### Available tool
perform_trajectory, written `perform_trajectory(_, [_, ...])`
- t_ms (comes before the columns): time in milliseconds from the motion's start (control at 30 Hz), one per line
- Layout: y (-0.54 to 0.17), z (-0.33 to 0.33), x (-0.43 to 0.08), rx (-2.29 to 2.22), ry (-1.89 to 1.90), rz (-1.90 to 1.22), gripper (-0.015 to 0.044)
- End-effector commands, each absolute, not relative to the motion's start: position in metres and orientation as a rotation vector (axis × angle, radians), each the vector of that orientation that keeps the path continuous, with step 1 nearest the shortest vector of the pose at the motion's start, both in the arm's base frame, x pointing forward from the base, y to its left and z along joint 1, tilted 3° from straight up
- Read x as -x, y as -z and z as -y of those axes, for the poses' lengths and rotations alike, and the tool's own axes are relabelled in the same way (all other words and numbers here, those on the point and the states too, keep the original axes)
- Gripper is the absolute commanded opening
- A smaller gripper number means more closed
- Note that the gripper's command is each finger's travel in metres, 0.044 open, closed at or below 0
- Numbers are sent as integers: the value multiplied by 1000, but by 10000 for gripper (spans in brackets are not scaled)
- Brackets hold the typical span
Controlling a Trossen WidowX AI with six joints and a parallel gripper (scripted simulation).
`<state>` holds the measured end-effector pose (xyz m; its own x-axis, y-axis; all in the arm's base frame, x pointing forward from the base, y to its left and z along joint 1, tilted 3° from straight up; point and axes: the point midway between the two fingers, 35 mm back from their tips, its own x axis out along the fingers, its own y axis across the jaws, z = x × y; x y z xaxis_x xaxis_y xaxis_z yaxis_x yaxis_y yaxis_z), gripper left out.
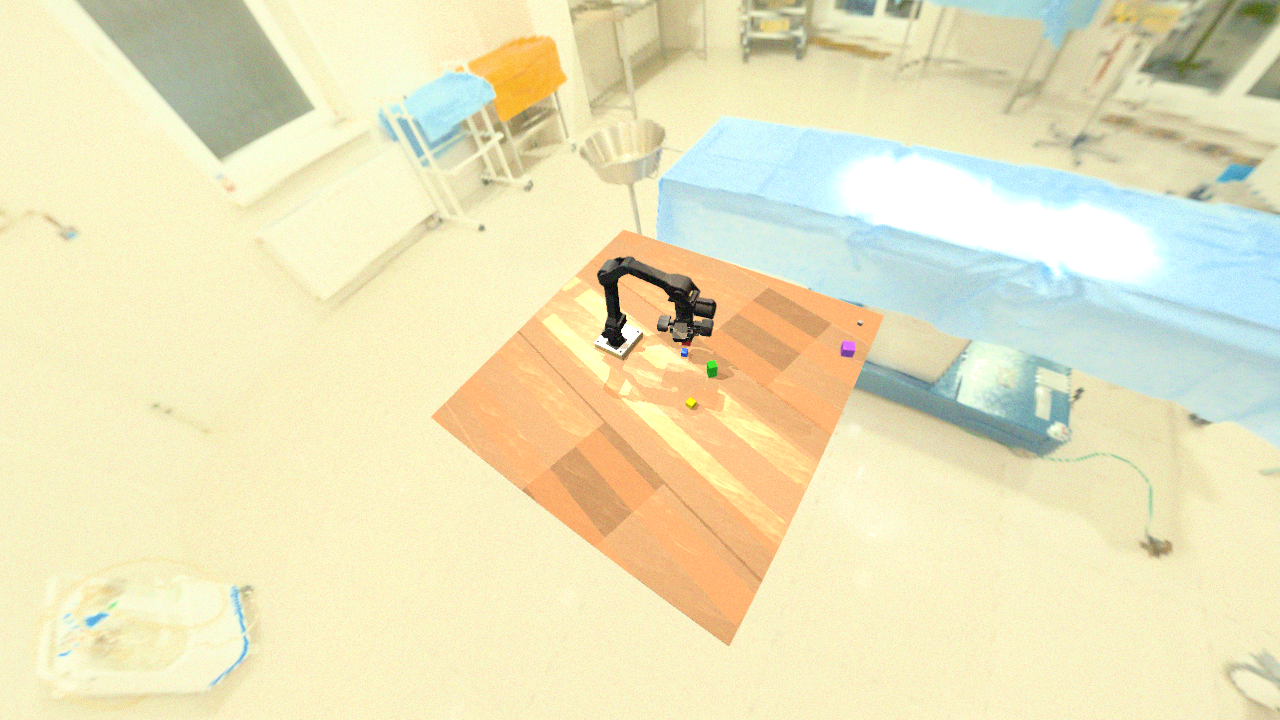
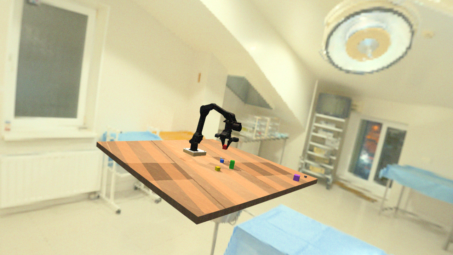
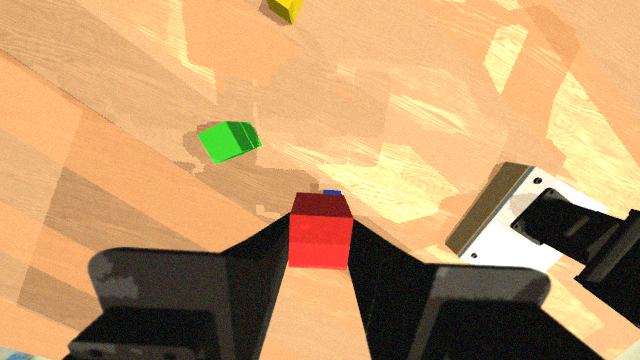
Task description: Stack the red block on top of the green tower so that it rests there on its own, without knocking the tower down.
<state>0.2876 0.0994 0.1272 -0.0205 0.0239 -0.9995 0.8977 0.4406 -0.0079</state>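
My gripper point(image 2: 224, 147) point(image 3: 319, 220) is shut on the red block point(image 2: 224, 147) point(image 3: 320, 240) and holds it well above the table. In the top view the red block point(image 1: 686, 342) is mostly hidden under the gripper. The green tower point(image 1: 711, 368) point(image 2: 232, 164) point(image 3: 227, 141) stands upright on the table point(image 1: 572, 465) point(image 2: 177, 190), apart from the gripper. In the wrist view it is ahead and to the left of the red block, and a seam shows across its side. In the exterior view the red block is higher than the tower's top and to its left.
A blue block point(image 1: 684, 352) point(image 2: 222, 160) point(image 3: 332, 192) lies on the table near the tower. A yellow block point(image 1: 691, 403) point(image 2: 217, 168) point(image 3: 286, 9) lies on its other side. A purple block point(image 1: 847, 349) point(image 2: 296, 177) and a tiny dark cube point(image 2: 305, 176) are near the table's right corner.
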Motion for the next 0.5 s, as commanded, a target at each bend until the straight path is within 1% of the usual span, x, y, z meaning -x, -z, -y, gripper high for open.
perform_trajectory(0, [-126, -101, -303, -873, 868, -1431, 0])
perform_trajectory(467, [-126, -106, -351, -875, 866, -1428, 0])
